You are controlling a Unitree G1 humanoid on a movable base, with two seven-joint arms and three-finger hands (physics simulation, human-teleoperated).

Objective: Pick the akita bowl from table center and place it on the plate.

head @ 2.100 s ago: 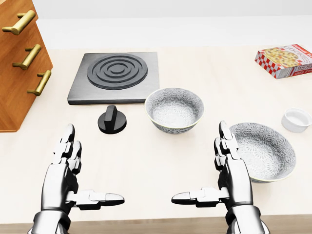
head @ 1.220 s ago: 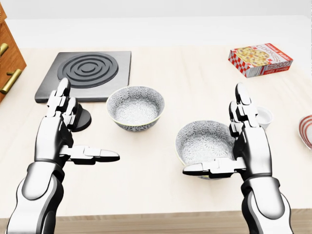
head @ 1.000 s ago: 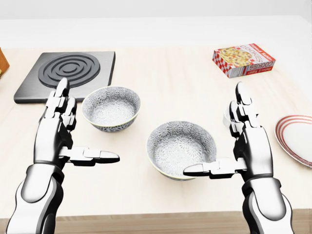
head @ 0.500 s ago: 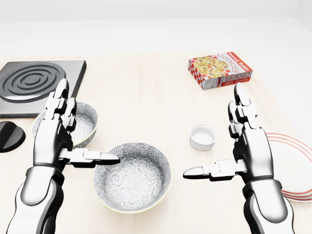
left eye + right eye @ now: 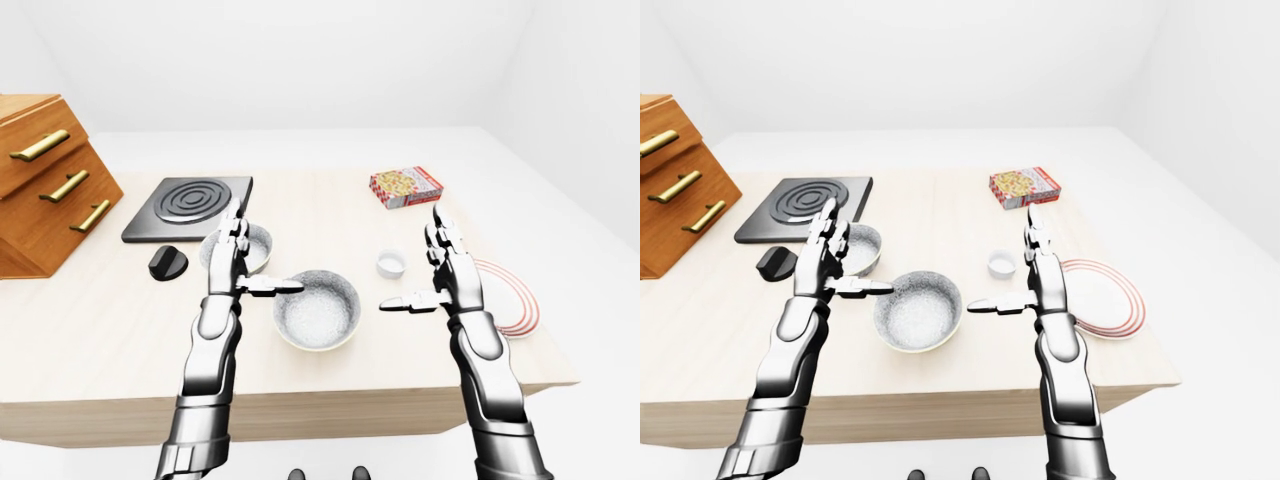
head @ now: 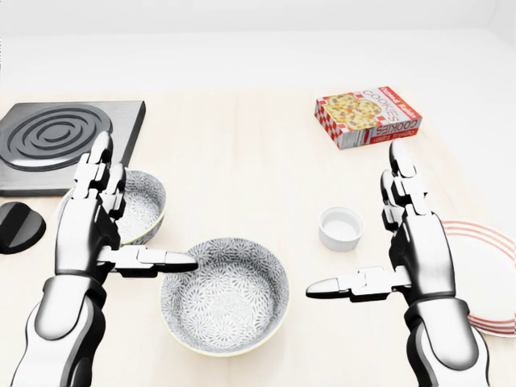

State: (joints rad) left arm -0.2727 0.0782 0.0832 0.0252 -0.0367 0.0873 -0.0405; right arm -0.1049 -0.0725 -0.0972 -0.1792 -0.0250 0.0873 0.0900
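Everything has slid slightly right and down in the head view since the previous frame, so my camera shifted, not the things; both hands keep their pose.

The akita bowl point(image 6: 224, 294) sits at lower centre of the head view, on the pale wood-grain table point(image 6: 242, 161). It is round and glossy, with a fine grey-and-white pattern and a light rim. It stands upright with its mouth facing up; being circular, it has no long axis.

My left hand point(image 6: 93, 234) is open, with its metallic fingers straight up. Its thumb points inward and overlaps the bowl's left rim in this view; I cannot tell whether they touch. My right hand point(image 6: 419, 242) mirrors it, released and grasping nothing.

The plate point(image 6: 492, 266), white with red rings, lies at the right edge, partly behind that hand.

A second patterned bowl point(image 6: 137, 205) shows behind the left hand. A small white ramekin point(image 6: 341, 228) stands right of centre. At upper right, the red-checked box point(image 6: 369, 118) reads "COOKIES". At upper left are a dark square hob point(image 6: 60, 145) with concentric rings and a black knob point(image 6: 16, 227). A wooden drawer chest point(image 5: 45, 180) has brass handles.
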